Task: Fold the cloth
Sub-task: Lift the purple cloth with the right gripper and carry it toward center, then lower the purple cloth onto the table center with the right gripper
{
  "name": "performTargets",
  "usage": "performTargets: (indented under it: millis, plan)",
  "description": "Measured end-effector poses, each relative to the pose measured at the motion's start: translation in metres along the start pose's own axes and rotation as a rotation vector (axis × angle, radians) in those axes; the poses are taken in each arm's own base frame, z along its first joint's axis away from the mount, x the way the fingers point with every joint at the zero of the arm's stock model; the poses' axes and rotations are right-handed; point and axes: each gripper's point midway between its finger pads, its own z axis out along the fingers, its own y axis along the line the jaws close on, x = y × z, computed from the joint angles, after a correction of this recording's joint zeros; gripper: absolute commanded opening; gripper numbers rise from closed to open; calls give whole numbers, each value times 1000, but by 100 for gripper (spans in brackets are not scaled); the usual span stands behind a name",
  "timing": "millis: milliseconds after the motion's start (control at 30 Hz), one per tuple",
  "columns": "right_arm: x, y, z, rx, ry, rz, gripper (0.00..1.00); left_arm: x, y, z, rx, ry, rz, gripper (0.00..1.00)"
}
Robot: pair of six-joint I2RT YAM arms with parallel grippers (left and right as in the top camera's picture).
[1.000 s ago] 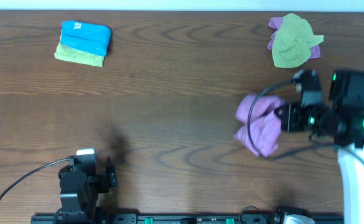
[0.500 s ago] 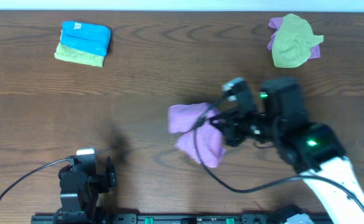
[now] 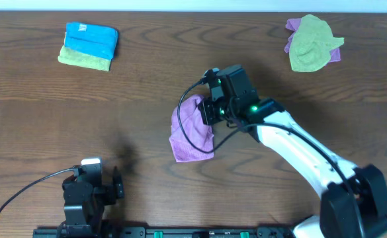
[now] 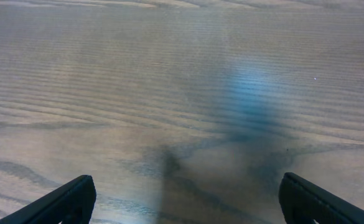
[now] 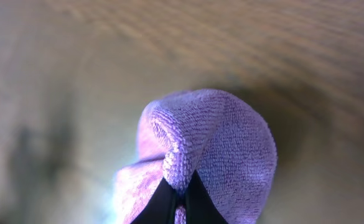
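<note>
Purple cloth bunched mid-tabletop; our right hand pinched tight on its raised fold. Our left hand at near edge, fingers spread wide, holding nothing. We see blue-green stack far left, green-purple heap far right.

R arm: glossy white tube links, smooth and rounded, w/ bulky blk joint housing at base end and blk boxy wrist section w/ small green LED lit. Thin blk wrist cable looped off it. R fingertips: blk, tapering to narrow wedge. L arm: all blk, blocky, silver-grey cap on top, blk L cable curving off to side. L fingertips: matte blk, blunt, angled edges.
</note>
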Motion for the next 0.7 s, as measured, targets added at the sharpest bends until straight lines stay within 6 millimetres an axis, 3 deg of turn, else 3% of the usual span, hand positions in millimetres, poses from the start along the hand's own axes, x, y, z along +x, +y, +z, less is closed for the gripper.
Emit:
performTargets:
  millis: [167, 267, 367, 400, 467, 700]
  plan:
    - [-31, -37, 2, 122, -127, 26, 4, 0, 0, 0, 0, 0, 0, 96]
    - [-53, -52, -6, 165, -218, 45, 16, 0, 0, 0, 0, 0, 0, 95]
    - [-68, -67, -13, 201, -282, 72, 50, 0, 0, 0, 0, 0, 0, 95]
    - [-73, -71, -15, 207, -303, 79, 67, 0, 0, 0, 0, 0, 0, 95]
    - [-77, -76, -18, 221, -319, 88, 86, 0, 0, 0, 0, 0, 0, 95]
    - [-67, -74, -17, 200, -282, 146, 85, 0, 0, 0, 0, 0, 0, 95]
